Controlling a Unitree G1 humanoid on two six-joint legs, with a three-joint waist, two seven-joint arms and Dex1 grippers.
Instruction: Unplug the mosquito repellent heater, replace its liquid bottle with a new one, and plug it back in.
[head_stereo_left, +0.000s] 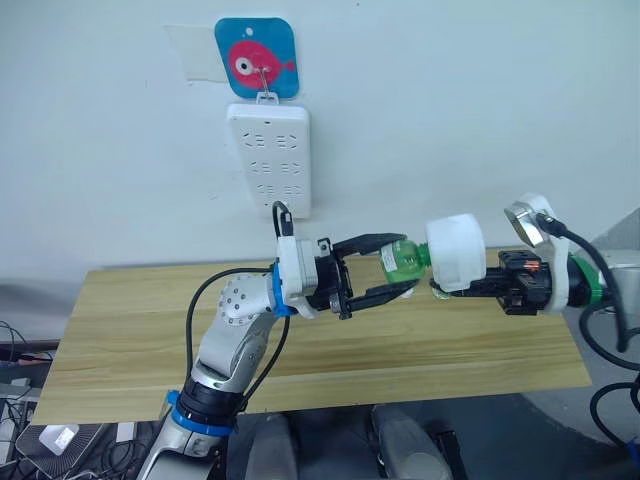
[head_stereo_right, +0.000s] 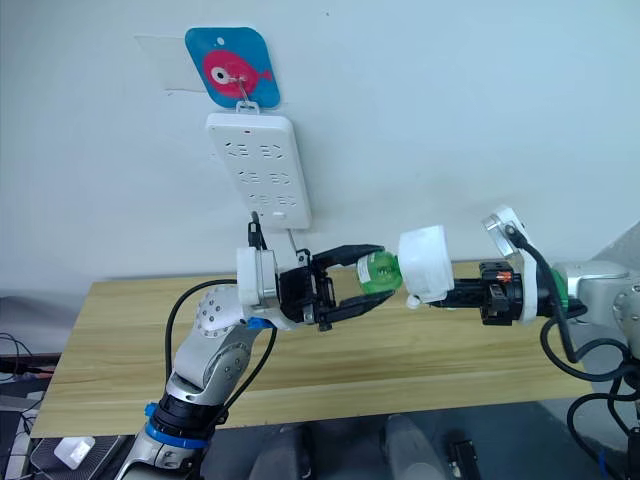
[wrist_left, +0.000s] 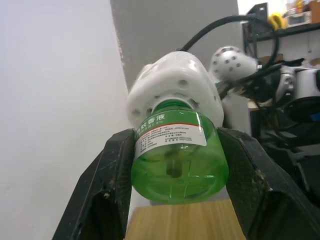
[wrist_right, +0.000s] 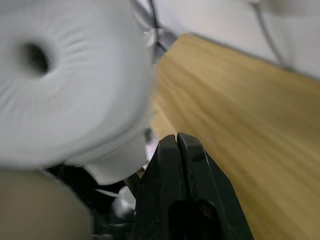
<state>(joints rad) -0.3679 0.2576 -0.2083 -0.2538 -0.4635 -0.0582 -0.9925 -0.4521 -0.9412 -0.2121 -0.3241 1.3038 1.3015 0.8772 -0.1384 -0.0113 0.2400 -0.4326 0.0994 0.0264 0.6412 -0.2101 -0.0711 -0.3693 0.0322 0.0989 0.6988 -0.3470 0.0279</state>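
Observation:
Above the wooden table (head_stereo_left: 150, 330), the white mosquito repellent heater (head_stereo_left: 456, 253) hangs in the air with my right gripper (head_stereo_left: 470, 285) shut and empty beside it. A green liquid bottle (head_stereo_left: 403, 258) sits with its neck in the heater. My left gripper (head_stereo_left: 400, 268) is shut on this bottle, one black finger on each side of it. The left wrist view shows the bottle (wrist_left: 175, 160) between the fingers and the heater (wrist_left: 172, 90) behind it. The heater's round face (wrist_right: 65, 80) fills much of the right wrist view.
A long white power strip (head_stereo_left: 268, 158) hangs on the wall from a blue fish hook (head_stereo_left: 256, 58), above and behind my left arm. The table runs wide under both arms. Cables lie on the floor at the left.

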